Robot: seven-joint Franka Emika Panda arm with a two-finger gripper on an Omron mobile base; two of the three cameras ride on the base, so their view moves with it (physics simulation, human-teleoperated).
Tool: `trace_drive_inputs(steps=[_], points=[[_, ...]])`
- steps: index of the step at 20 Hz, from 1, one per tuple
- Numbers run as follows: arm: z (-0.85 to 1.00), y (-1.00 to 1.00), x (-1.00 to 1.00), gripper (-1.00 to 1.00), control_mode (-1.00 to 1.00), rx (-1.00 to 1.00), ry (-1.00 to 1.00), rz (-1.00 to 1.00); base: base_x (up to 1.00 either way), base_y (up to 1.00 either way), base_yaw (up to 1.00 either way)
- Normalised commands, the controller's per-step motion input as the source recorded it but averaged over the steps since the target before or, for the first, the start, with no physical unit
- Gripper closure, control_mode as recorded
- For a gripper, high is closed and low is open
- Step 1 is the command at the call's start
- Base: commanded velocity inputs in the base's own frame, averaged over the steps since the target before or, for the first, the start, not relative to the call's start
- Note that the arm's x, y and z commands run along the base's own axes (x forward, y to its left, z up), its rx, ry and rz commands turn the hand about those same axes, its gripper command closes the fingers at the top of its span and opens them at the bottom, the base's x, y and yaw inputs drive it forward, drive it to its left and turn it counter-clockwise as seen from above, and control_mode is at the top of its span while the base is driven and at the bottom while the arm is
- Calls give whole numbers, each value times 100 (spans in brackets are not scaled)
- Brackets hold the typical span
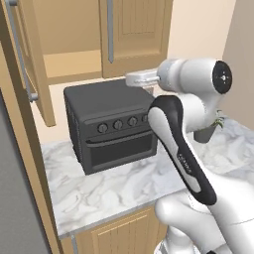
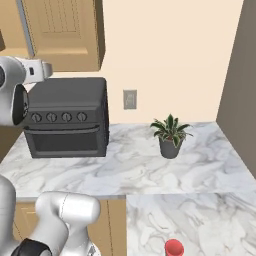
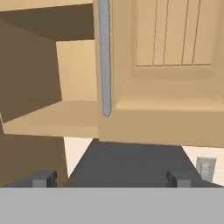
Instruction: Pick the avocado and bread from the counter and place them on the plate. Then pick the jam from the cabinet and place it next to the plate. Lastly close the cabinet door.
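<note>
I judge I'm on the last step, closing the cabinet door (image 1: 30,59). In the left base view the cabinet (image 1: 74,62) stands open with its wooden shelf bare, the door swung out toward me on the left with its grey bar handle (image 1: 22,54) facing the room. No jam jar, plate, avocado or bread falls within my views, so I can't say where they lie now or confirm the earlier steps; the marble surface (image 2: 150,165) in front carries the dark oven (image 1: 109,124) and a potted plant (image 2: 170,135), with a small red thing (image 2: 174,247) at the near edge.

My gripper (image 3: 111,178) sits above the oven, pointing at the neighbouring closed door and its handle (image 3: 104,57); the jaws stand wide apart, holding nothing.

Next I'd need to swing the hand left, get outside the open door's outer face, and push it round toward the cabinet front. The risk I see is catching the door's edge or the handle with the wrist instead of pressing flat on the panel
</note>
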Motion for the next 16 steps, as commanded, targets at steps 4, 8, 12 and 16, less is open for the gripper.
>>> trace_drive_inputs(steps=[4, 8, 12, 16], points=[[0, -48, -74, -100, -100, -25, 11, -6, 0, 0, 0], [-16, -38, -98, -100, -100, -27, 3, 3, 0, 0, 0], [-50, -28, -100, -100, -100, -16, -3, 10, 0, 0, 0], [-23, -15, -72, -100, -100, -2, -20, 7, 0, 0, 0]])
